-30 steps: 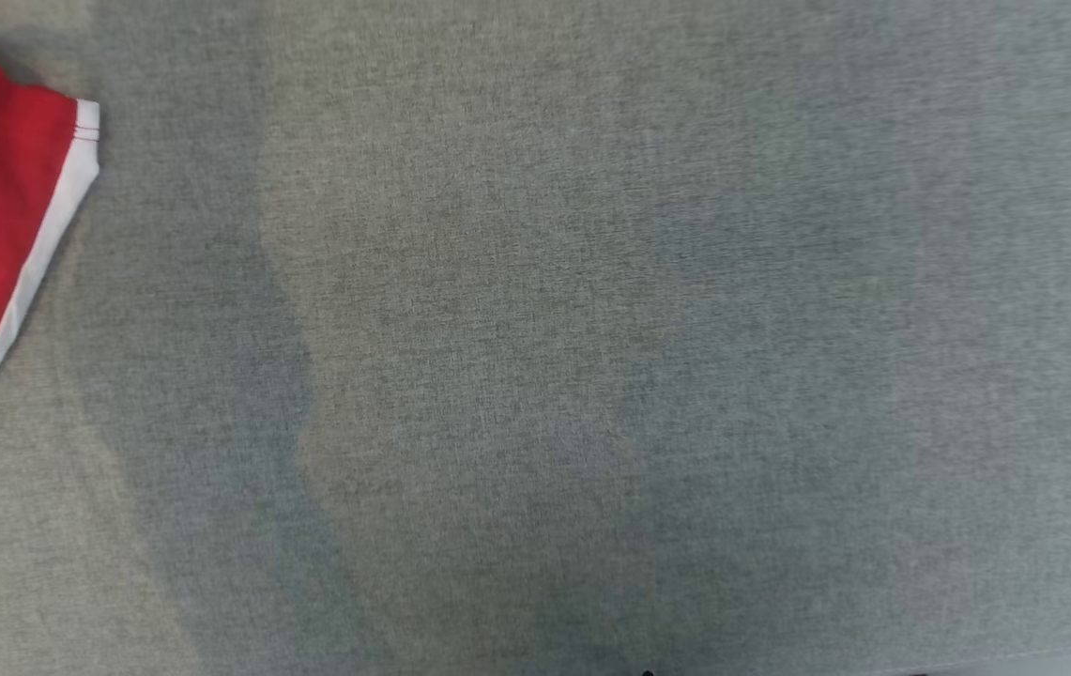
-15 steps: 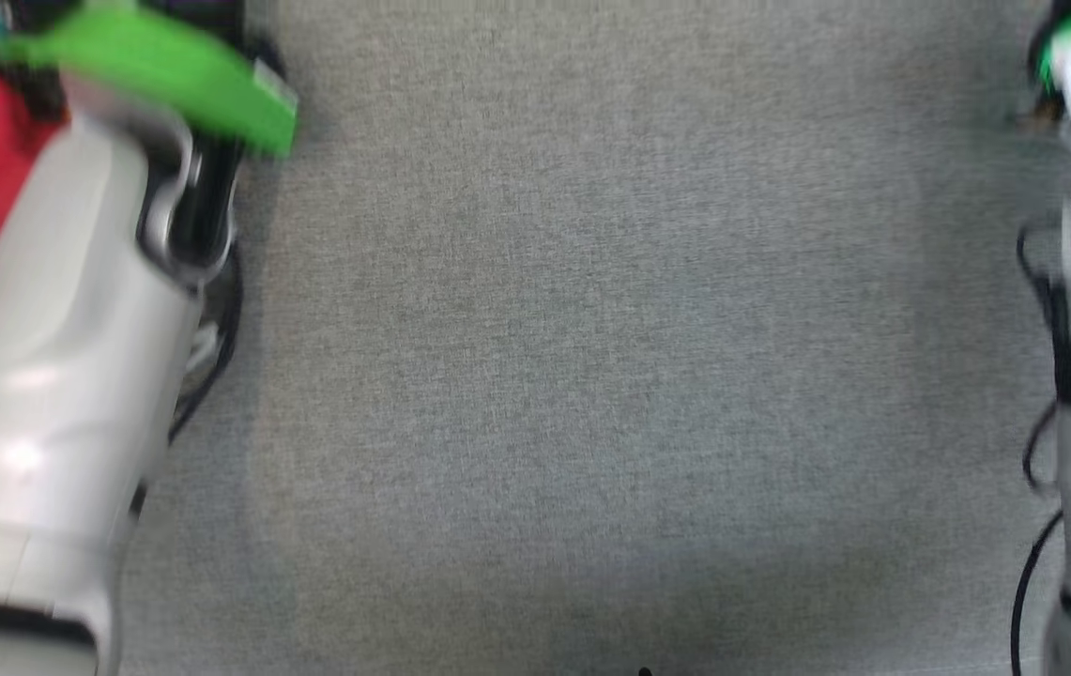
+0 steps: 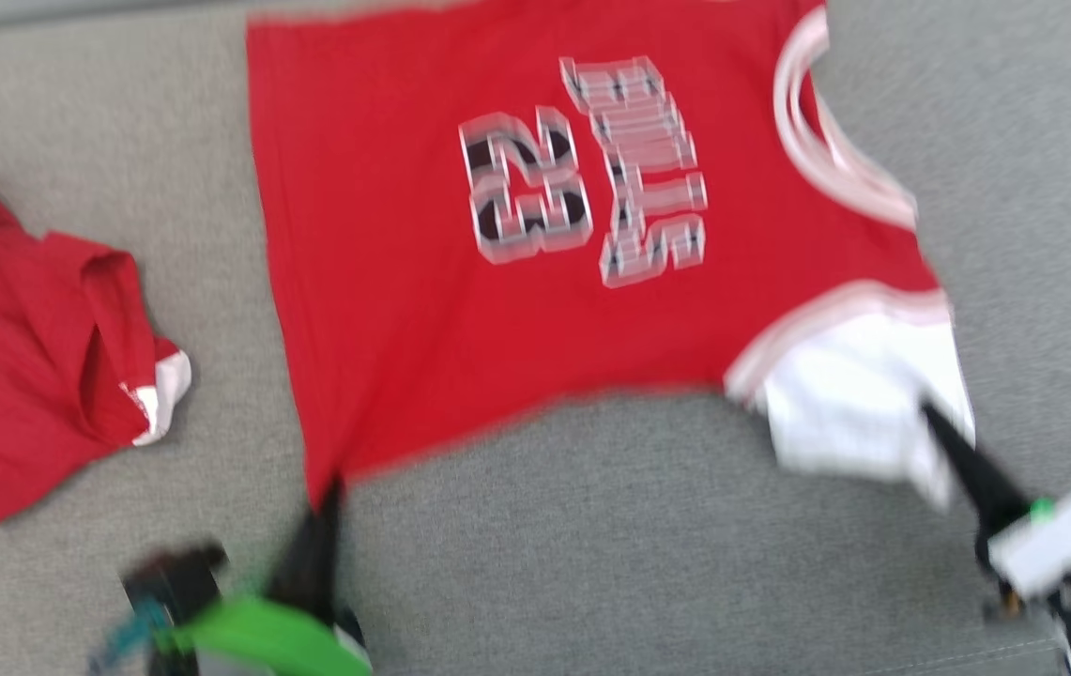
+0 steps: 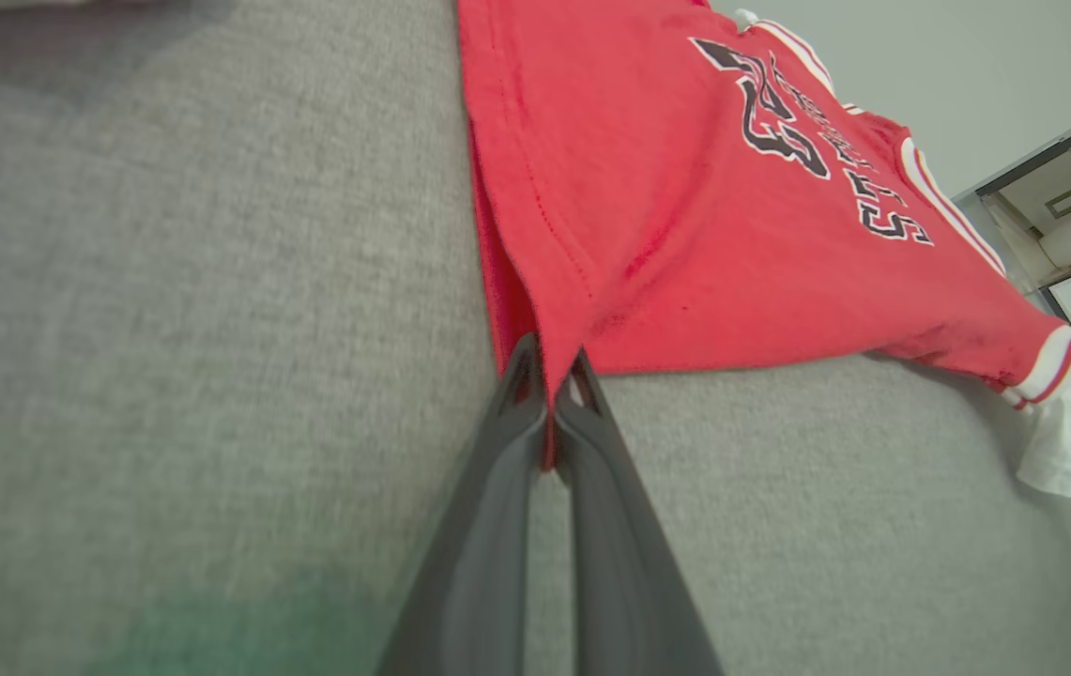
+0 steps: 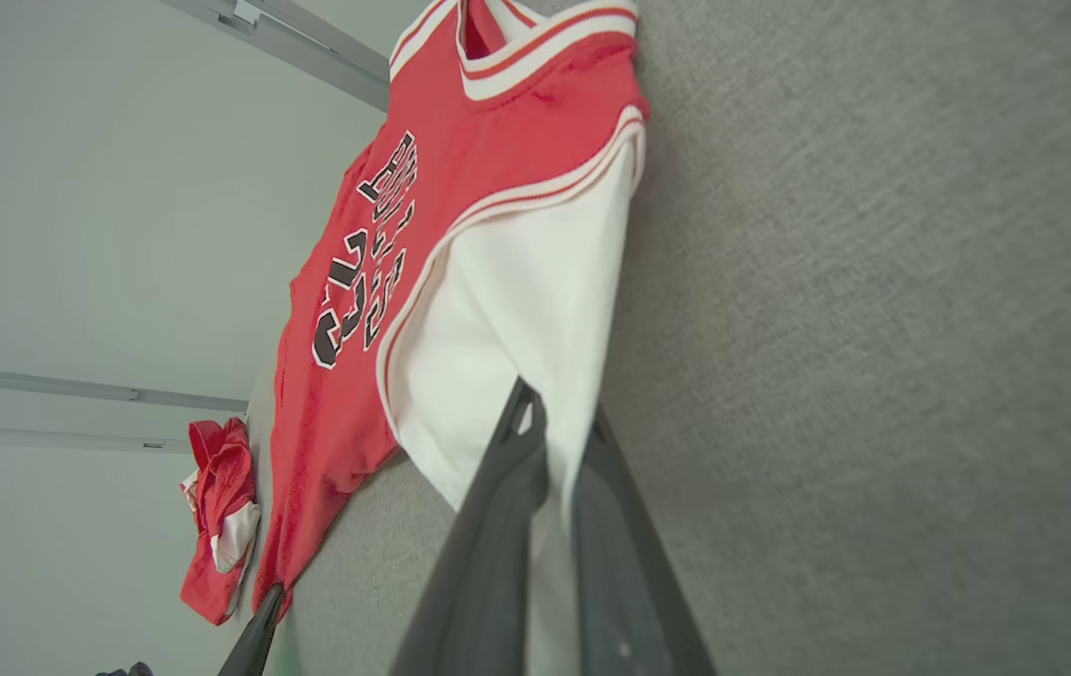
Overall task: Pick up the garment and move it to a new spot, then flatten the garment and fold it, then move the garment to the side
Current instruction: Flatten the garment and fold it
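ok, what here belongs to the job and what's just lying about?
Job: red jersey with a white sleeve; left gripper, fingers shut on its hem corner; right gripper, shut on that sleeve.
Lying about: crumpled red garment with white trim; grey fabric surface.

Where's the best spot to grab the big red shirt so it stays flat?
Take the red shirt at its near edge: the hem corner and the white sleeve, coming low from the robot's side. It lies spread, so those ends stick out and pull it taut. The left gripper and right gripper have fingers shut there.
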